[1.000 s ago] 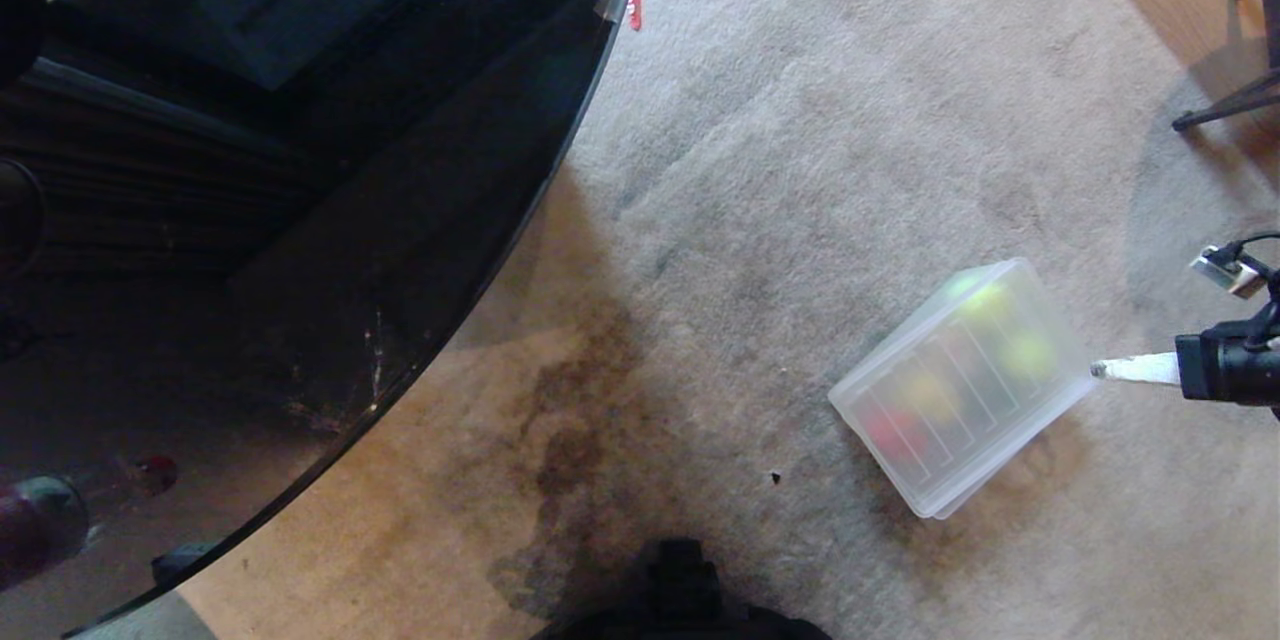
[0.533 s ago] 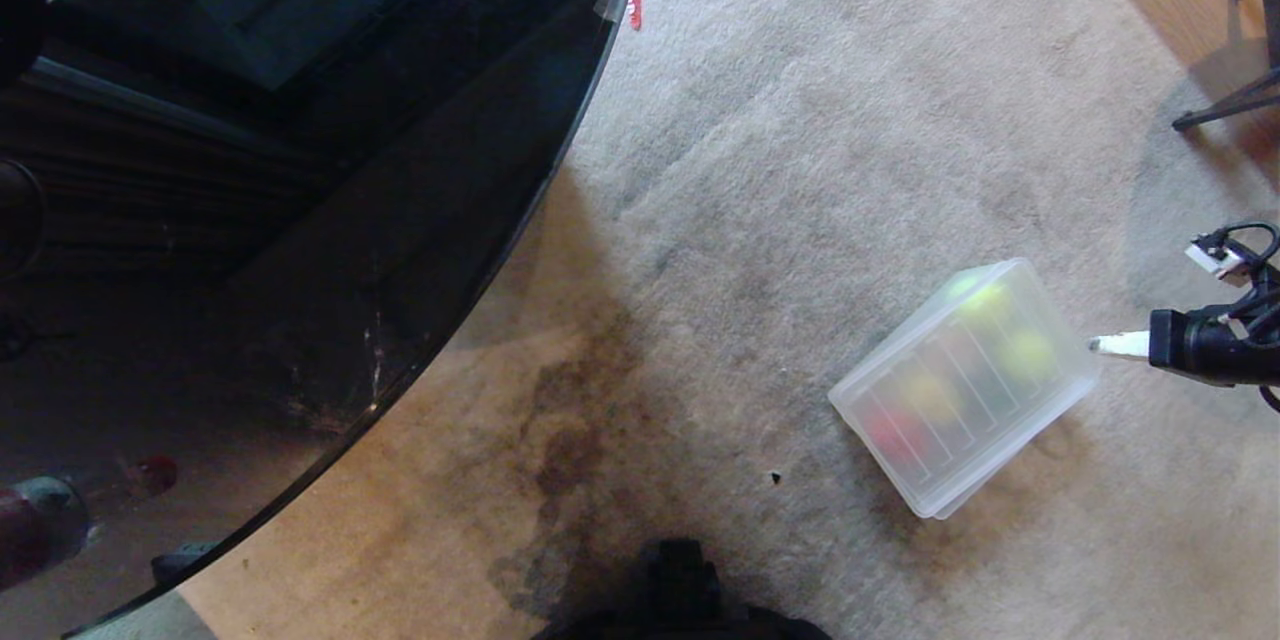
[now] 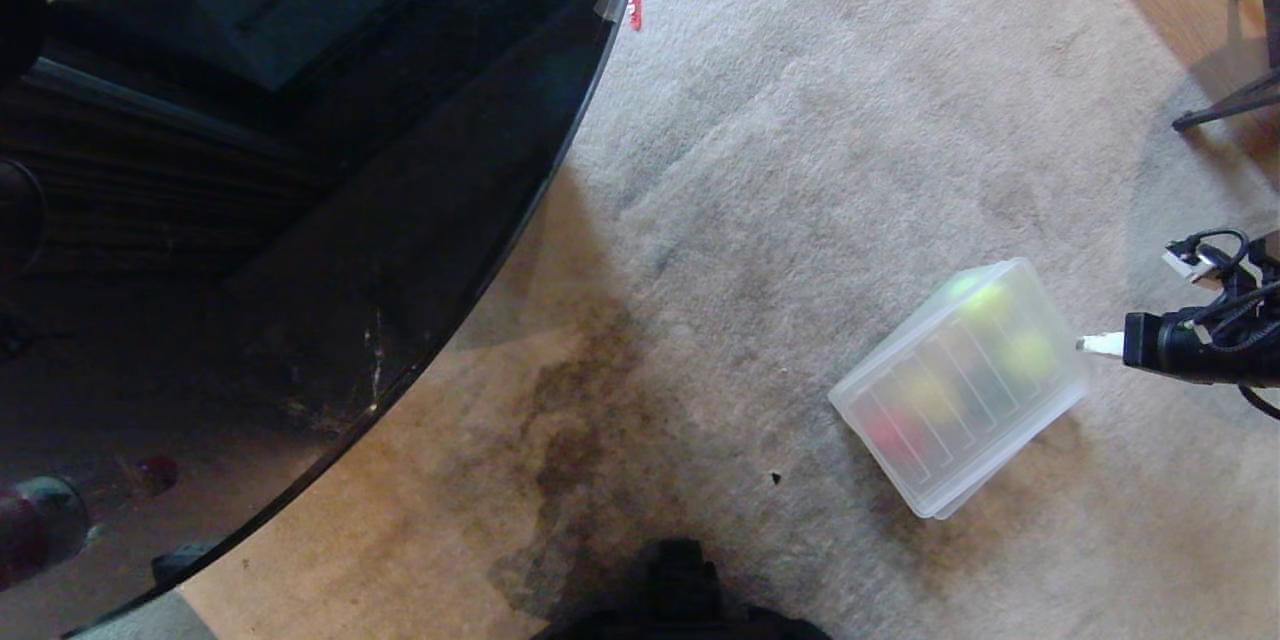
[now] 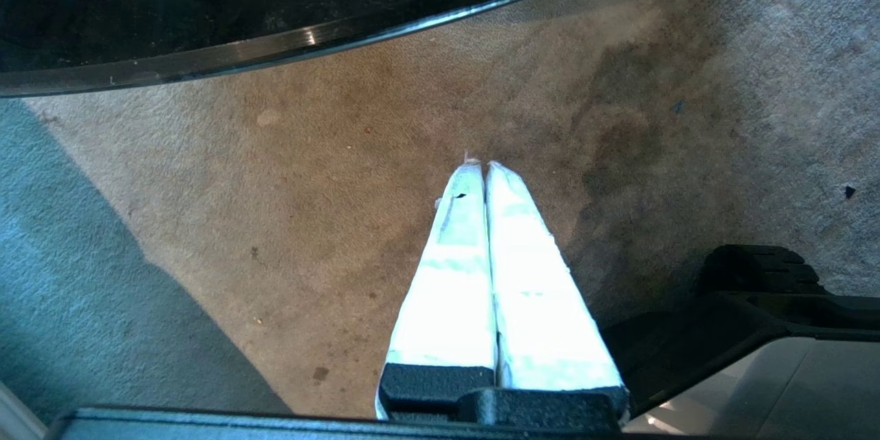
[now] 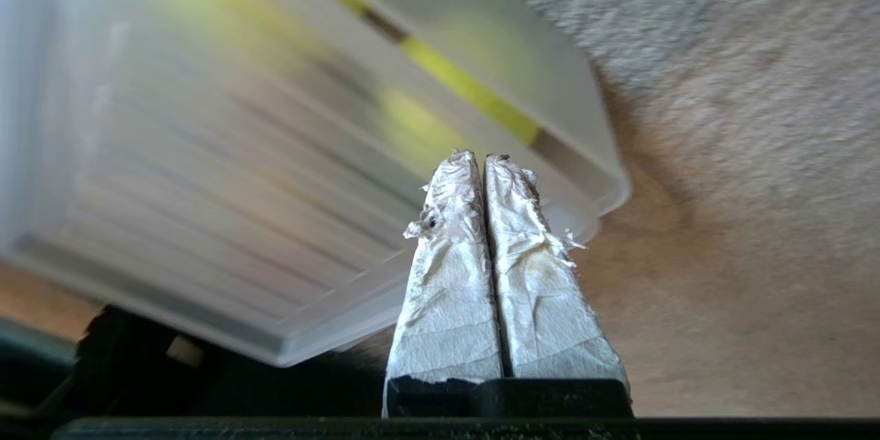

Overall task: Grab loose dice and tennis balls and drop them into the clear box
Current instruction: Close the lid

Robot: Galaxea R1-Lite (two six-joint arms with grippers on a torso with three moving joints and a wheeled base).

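Note:
The clear box (image 3: 850,396) lies on the carpet at the right, with a ribbed translucent lid (image 3: 975,400) over it. Through the lid show two tennis balls (image 3: 985,298) (image 3: 1028,356), a yellow die (image 3: 925,392) and a red die (image 3: 885,430), all blurred. My right gripper (image 3: 1085,344) points nearly straight down at the right, shut and empty, its tips at the box's right edge. In the right wrist view the right gripper (image 5: 483,157) overlaps the corner of the box (image 5: 206,185). My left gripper (image 4: 481,165) is shut and empty over bare carpet near the table's edge.
A dark round glass table (image 3: 300,170) fills the left side. A small red scrap (image 3: 635,5) lies by its far edge. A black furniture leg (image 3: 1235,100) stands at the far right on wooden floor. My base (image 3: 680,590) shows at the bottom.
My right gripper has moved left and slightly farther away, from just off the box's right corner to its right edge. Its wrist has turned. The box has not moved.

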